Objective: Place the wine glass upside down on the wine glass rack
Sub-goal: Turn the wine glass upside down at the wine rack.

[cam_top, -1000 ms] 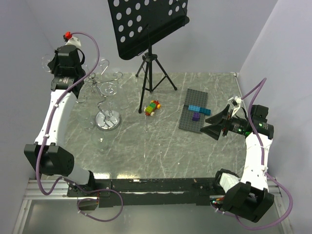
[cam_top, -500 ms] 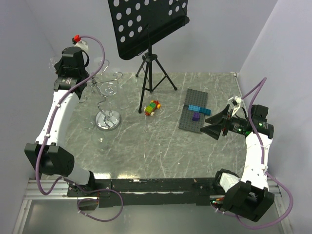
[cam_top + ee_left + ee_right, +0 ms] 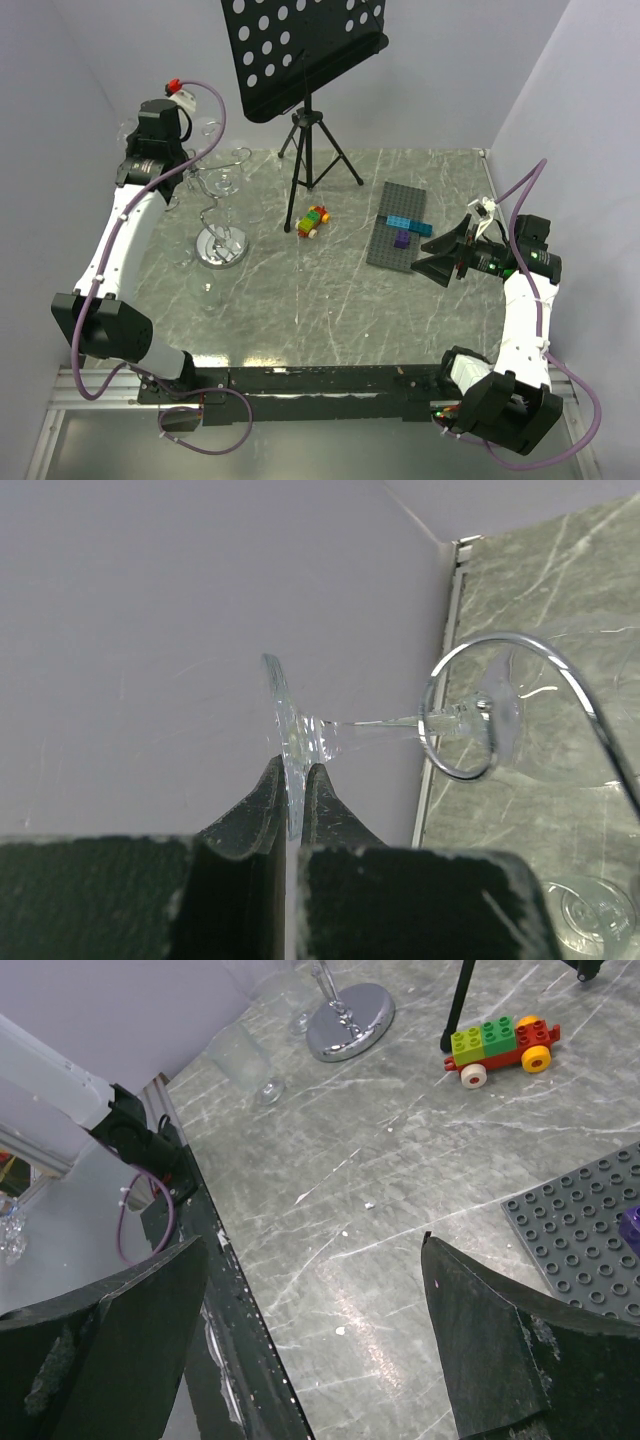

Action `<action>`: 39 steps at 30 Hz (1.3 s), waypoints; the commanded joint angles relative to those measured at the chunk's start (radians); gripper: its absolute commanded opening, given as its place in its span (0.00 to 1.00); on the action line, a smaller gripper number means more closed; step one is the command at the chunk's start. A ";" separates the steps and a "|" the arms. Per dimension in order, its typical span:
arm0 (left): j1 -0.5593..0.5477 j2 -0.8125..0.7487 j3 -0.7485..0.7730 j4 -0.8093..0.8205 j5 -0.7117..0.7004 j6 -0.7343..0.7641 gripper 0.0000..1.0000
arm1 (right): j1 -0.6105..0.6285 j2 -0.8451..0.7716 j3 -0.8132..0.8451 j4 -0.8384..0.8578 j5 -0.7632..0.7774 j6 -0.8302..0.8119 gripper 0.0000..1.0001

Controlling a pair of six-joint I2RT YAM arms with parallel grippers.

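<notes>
My left gripper (image 3: 295, 763) is shut on the foot of a clear wine glass (image 3: 370, 723), which it holds on its side. The thin stem runs right across a curled chrome hook (image 3: 455, 725) of the wine glass rack, with the bowl (image 3: 560, 705) beyond it. From above, the left gripper (image 3: 148, 125) is raised at the back left, beside the rack's hook arms (image 3: 226, 170). The rack's round mirror base (image 3: 220, 249) rests on the table. My right gripper (image 3: 437, 258) is open and empty, high over the table's right side (image 3: 315, 1250).
A clear glass (image 3: 208, 292) stands near the rack base, also in the right wrist view (image 3: 245, 1060). Another glass foot (image 3: 590, 910) lies below the hooks. A black tripod music stand (image 3: 310, 130), a toy brick car (image 3: 313, 221) and a grey baseplate (image 3: 400, 225) share the table.
My left arm has carried the wine glass to the right, closer to the rack's hooks. The right arm has not moved.
</notes>
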 commanded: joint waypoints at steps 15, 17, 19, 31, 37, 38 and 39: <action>-0.037 -0.034 0.054 -0.043 0.111 -0.053 0.01 | 0.004 0.002 0.038 0.017 -0.028 -0.028 0.93; -0.038 -0.037 0.060 -0.046 0.121 -0.058 0.01 | 0.004 0.002 0.039 0.017 -0.026 -0.028 0.93; -0.040 -0.037 0.064 -0.044 0.124 -0.058 0.01 | 0.004 0.002 0.038 0.018 -0.026 -0.026 0.93; -0.040 -0.057 0.077 -0.061 0.190 -0.097 0.01 | 0.004 0.002 0.036 0.023 -0.023 -0.023 0.93; -0.040 -0.065 0.057 -0.044 0.177 -0.105 0.01 | 0.006 0.002 0.036 0.021 -0.025 -0.023 0.93; -0.040 -0.065 0.059 -0.046 0.175 -0.107 0.01 | 0.004 0.002 0.036 0.020 -0.023 -0.023 0.93; -0.040 -0.062 0.065 -0.047 0.178 -0.116 0.01 | 0.004 0.002 0.036 0.021 -0.023 -0.023 0.93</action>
